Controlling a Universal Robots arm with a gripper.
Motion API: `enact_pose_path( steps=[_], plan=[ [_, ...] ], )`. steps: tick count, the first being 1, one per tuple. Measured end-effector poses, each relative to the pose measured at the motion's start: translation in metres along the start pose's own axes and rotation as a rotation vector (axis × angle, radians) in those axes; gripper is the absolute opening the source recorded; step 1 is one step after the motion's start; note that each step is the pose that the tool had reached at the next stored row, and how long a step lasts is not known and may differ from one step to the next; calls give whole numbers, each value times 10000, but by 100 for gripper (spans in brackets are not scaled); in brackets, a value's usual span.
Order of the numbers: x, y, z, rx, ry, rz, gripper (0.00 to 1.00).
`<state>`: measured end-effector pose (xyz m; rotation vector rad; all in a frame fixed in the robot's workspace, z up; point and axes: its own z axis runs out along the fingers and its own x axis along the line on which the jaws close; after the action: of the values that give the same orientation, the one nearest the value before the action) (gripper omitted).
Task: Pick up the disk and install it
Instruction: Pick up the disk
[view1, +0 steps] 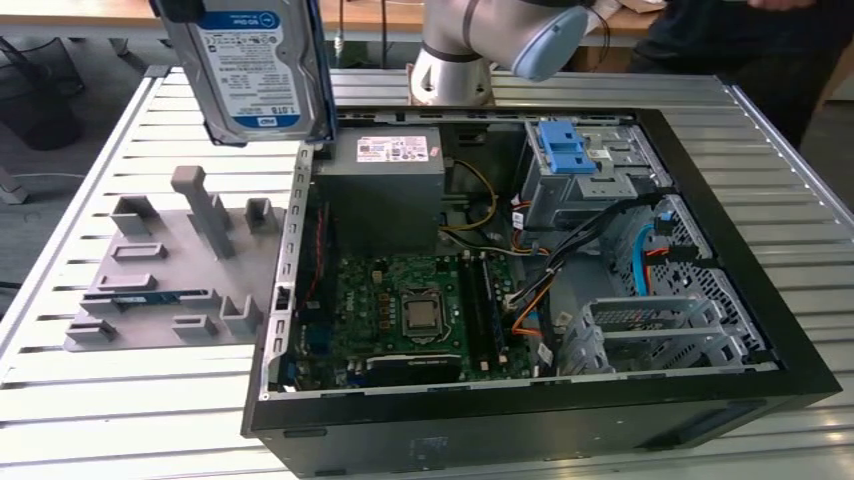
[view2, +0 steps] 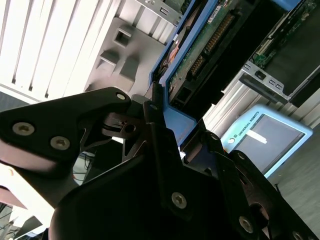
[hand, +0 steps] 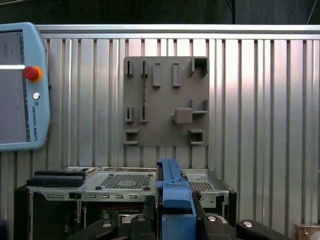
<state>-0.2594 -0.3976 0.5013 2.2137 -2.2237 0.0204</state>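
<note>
The disk (view1: 254, 70), a silver hard drive with a white and blue label in a blue plastic carrier, hangs upright in the air at the exterior view's upper left. It is above the rear left corner of the open computer case (view1: 747, 300). In both wrist views my gripper (view2: 165, 120) (hand: 175, 220) is shut on the blue carrier's end (hand: 172, 192). The black fingers (view2: 75, 125) press on either side of it. The drive's green circuit board (view2: 200, 50) runs away from the fingers.
A grey fixture plate (view1: 174, 270) with upright pegs lies on the slatted metal table, at the exterior view's left of the case. Inside the case are a grey power supply (view1: 380, 190), a blue-latched drive cage (view1: 574, 160) and the motherboard (view1: 414, 310). A teach pendant (hand: 20, 85) lies on the table. A person (view1: 747, 40) stands behind.
</note>
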Motion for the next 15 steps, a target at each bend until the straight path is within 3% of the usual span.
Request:
enact_pose_path(
  steps=[10, 15],
  plan=[
    [31, -230, 4, -33, 0, 0, 36],
    [40, -314, 5, -41, 0, 0, 36]
  ],
)
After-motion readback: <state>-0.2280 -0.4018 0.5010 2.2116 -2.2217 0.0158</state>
